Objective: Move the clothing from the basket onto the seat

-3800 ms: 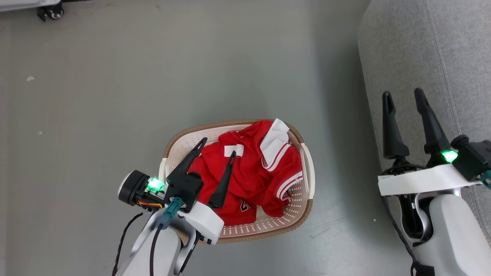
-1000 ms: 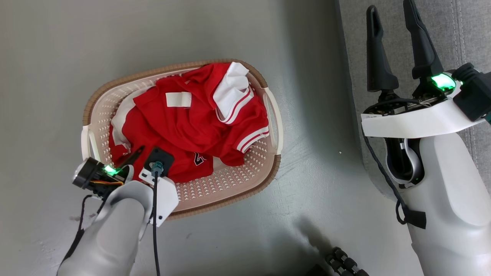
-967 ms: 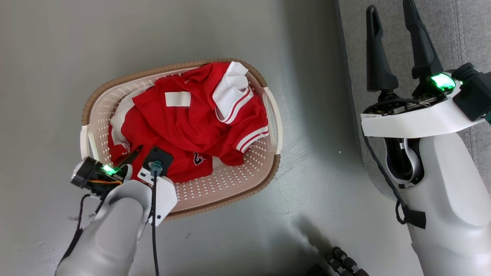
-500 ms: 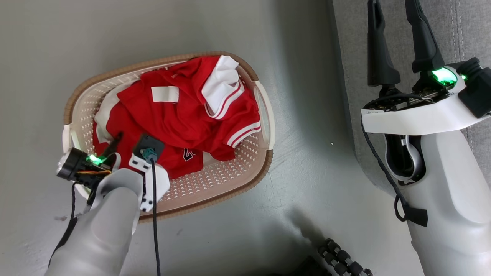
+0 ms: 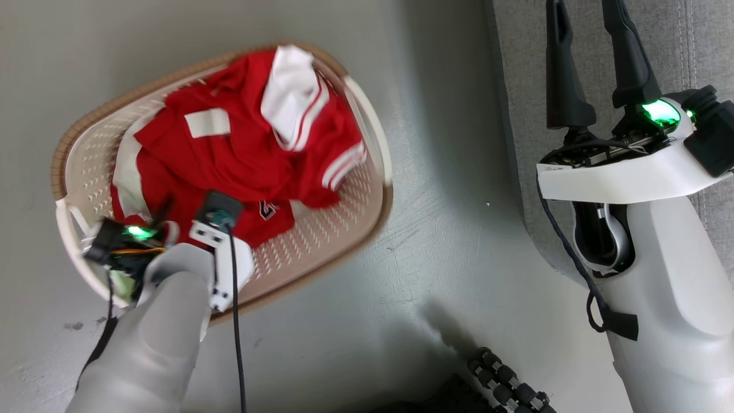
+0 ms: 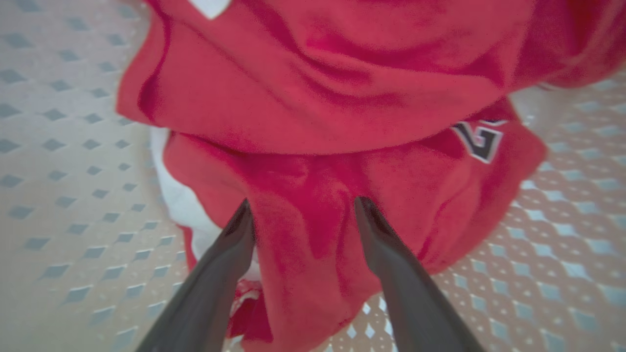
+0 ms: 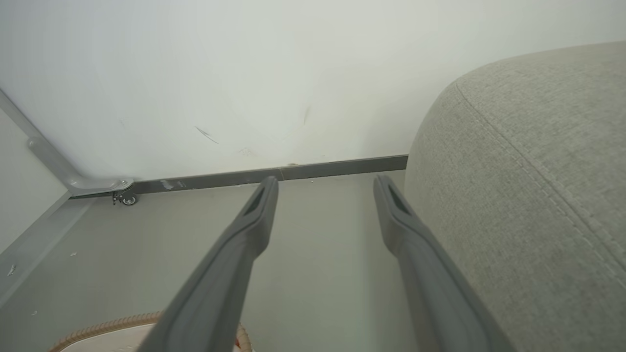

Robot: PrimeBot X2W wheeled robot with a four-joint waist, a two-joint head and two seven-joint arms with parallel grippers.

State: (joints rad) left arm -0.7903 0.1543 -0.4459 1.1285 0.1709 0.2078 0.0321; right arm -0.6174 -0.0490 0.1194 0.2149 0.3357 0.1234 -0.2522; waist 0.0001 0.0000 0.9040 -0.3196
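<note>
Lowered into the basket (image 5: 86,160) at its near-left edge, the left gripper (image 6: 303,205) straddled clothing (image 6: 318,98), fingers apart, poised to pinch; right gripper (image 7: 326,182) hung open.

Even soft daylight; basket (image 5: 74,143) motion-blurred

Left claw (image 6: 301,210), at 9 o'clock in head view, has fingers spread; right claw (image 5: 582,34), at 2 o'clock, likewise.
</note>
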